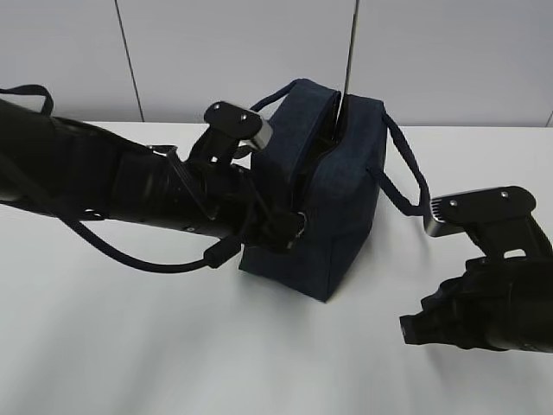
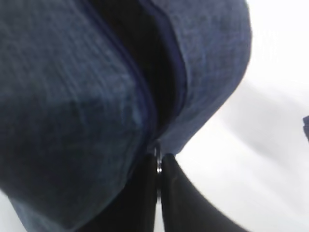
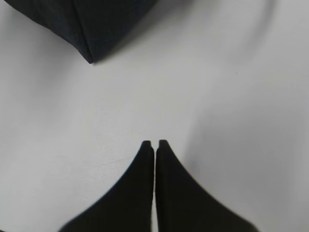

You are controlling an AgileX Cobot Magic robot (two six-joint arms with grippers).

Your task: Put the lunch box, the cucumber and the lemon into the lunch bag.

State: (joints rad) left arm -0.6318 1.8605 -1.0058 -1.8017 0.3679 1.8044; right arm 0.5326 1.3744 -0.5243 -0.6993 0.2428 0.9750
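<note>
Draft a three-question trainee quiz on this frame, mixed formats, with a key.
1. True or false: the right end effector is gripping a handle of the lunch bag.
2. Multiple choice: what is pinched between the left end effector fingertips? A) the lemon B) the zipper pull C) a handle
3. Short answer: is the zipper opening along the top of the bag fully closed or parted?

Key
1. False. It is shut on nothing, over the bare table, apart from the bag.
2. B. The left wrist view shows the small metal pull between the shut tips, at the end of the zipper.
3. Parted; a dark gap shows.
</note>
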